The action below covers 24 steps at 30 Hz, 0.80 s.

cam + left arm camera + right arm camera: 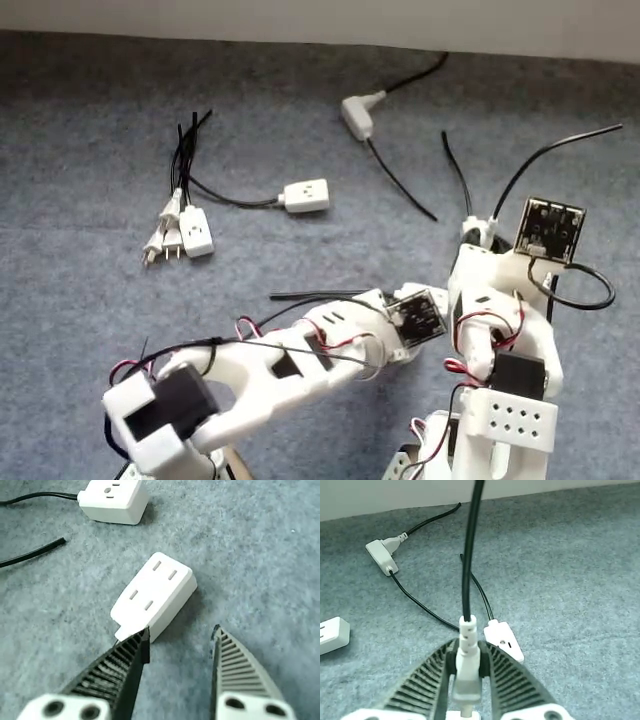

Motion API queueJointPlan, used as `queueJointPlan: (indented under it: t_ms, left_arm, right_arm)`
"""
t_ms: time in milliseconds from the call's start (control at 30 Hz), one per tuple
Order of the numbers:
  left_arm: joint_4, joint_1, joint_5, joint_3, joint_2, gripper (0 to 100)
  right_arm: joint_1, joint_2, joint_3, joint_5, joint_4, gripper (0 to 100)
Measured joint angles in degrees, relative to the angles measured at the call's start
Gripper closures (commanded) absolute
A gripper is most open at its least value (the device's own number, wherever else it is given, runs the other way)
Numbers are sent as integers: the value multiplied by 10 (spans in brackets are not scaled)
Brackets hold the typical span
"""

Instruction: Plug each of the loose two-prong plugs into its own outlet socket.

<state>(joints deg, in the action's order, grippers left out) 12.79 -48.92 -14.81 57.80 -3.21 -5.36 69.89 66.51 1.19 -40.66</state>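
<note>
On the grey table, the left hand (180, 631) is hovering with its fingers spread apart, one fingertip right at the end of a white socket block (155, 597) lying flat. The right hand (469, 649) is clamping a white two-prong plug (466, 672), its black cord (470, 555) running away from the hand. A corded socket (504, 640) is lying just beside it.
</note>
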Motion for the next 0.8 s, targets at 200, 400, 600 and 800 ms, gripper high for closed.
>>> queueJointPlan:
  t_ms: [200, 400, 600, 800]
  left_arm:
    - [17, 3, 1, -92, -97, 787]
    - [114, 21, -1, -146, -181, 787]
    - [135, 46, -3, -217, -231, 787]
    - [136, 54, -4, -235, -247, 867]
  right_arm:
    - [-3, 0, 0, 0, 0, 993]
    - [-6, 0, 0, 0, 0, 993]
    - [-13, 0, -1, -3, 16, 993]
    - [-14, -1, -2, -3, 17, 993]
